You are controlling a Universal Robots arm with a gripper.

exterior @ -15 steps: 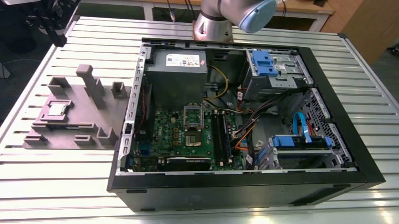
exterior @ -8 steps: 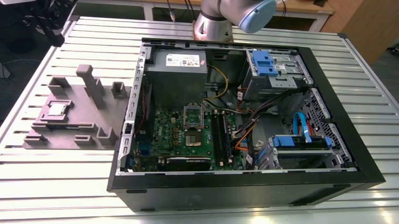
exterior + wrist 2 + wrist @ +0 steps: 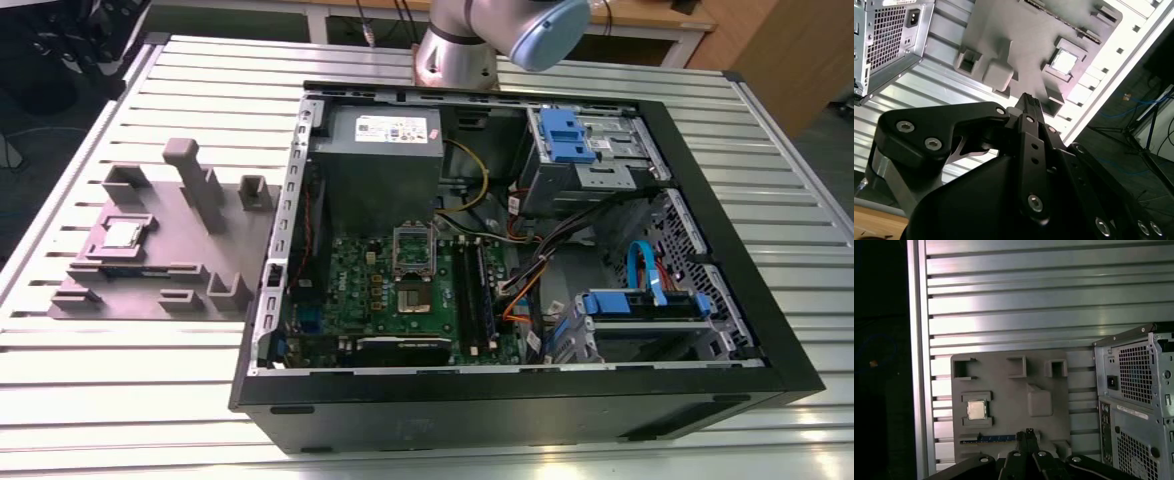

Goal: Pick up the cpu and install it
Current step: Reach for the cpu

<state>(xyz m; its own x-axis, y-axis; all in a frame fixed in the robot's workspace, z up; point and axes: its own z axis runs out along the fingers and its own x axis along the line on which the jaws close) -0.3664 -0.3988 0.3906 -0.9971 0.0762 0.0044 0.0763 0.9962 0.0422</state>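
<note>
- Exterior view: the computer case point(image 3: 721, 330) lies open on the slatted table point(image 3: 134, 400). Its inside is plain to see: the green motherboard point(image 3: 380, 290), the shiny socket frame point(image 3: 414, 250) and the grey power supply box point(image 3: 380, 150).
- At the exterior view's left, just beside the case, stands a grey holder block point(image 3: 174, 260). The cpu point(image 3: 123, 234) lies flat in a square recess of it, well apart from the socket frame.
- The arm point(image 3: 467, 45) is seen as a silver and blue joint beyond the case's far side, cut off by the picture's edge.
- First wrist view: this looks down on the holder block point(image 3: 1004, 390). The cpu point(image 3: 976, 410) sits silver top up between low walls.
- The gripper point(image 3: 1029, 432) has its fingers pressed together with nothing between them. The tips are near the cpu and clear of it; how high they hang over the block is hard to judge.
- A blue-edged strip point(image 3: 996, 438) lies in a slot of the block, one end hidden behind the gripper.
- The case shows its perforated rear panel point(image 3: 1136, 385), cut off at the frame's edge.
- Second wrist view: seen at a slant, the gripper point(image 3: 1029, 98) takes up much of the picture with its black linkage, the closed fingers reading as one narrow bar.
- Past the tip lies the cpu point(image 3: 1064, 61), its top washed out by glare, in the holder block point(image 3: 1019, 30).
- A meshed corner of the case point(image 3: 889, 30) shows here, and cables point(image 3: 1134, 125) lie on the dark floor beyond the table's edge.
</note>
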